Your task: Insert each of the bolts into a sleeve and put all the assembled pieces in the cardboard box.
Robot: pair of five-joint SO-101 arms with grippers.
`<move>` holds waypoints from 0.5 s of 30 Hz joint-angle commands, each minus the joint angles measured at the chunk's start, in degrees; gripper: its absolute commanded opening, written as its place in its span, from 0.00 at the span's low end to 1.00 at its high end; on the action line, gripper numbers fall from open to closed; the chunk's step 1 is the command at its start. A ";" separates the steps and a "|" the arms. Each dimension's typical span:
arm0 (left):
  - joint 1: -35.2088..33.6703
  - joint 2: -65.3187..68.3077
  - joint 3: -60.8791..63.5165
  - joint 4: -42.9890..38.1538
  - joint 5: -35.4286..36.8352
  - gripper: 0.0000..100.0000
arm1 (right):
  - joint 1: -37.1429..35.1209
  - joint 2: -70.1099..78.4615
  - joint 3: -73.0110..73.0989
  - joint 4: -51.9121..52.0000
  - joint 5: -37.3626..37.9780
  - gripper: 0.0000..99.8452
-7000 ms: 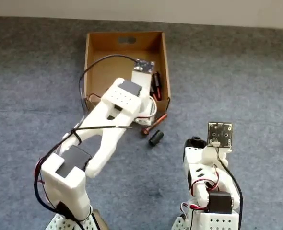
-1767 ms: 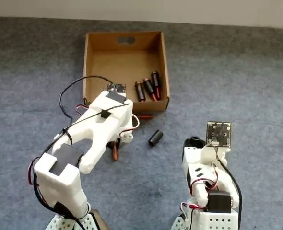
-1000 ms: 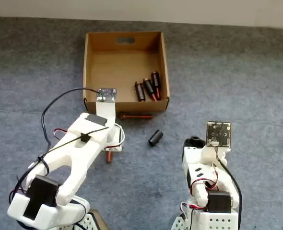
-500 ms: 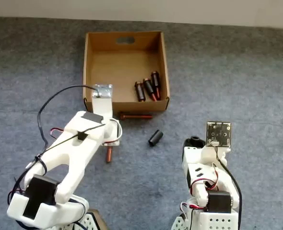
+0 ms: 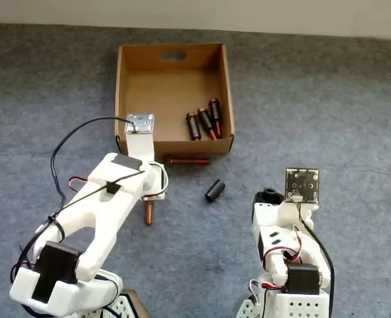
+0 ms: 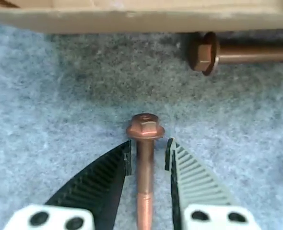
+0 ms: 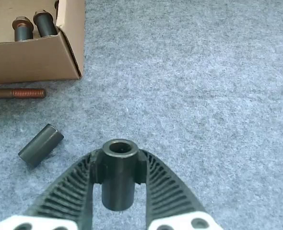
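Observation:
My left gripper (image 6: 147, 151) is open low over the carpet, with a finger on each side of a copper bolt (image 6: 145, 158) that lies flat, a small gap on both sides. In the high view this bolt (image 5: 148, 212) pokes out from under the left arm. A second bolt (image 5: 187, 160) lies along the front wall of the cardboard box (image 5: 119, 99). Three assembled pieces (image 5: 203, 122) rest in the box's near right corner. My right gripper (image 7: 118, 163) is shut on a black sleeve (image 7: 117, 177), held upright with its hole showing. A loose sleeve (image 5: 214, 191) lies between the arms.
Grey carpet covers the whole table. In the right wrist view the loose sleeve (image 7: 41, 144) lies just off my gripper, with the second bolt (image 7: 17, 93) and the box corner (image 7: 31, 60) beyond it. Open carpet stretches to the right of the box.
Over the earlier frames the left arm came out of the box and drew one bolt away from the box front. In the last second it only edged slightly. The right arm has kept still.

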 commanded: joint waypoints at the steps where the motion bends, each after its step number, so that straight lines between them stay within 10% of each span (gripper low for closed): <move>1: 0.31 0.66 -2.42 -0.70 0.18 0.14 | 0.40 -0.22 -0.22 0.04 -0.35 0.01; 15: 0.40 12.00 -17.98 14.59 4.22 0.10 | 0.40 -0.22 -0.22 0.04 -0.35 0.01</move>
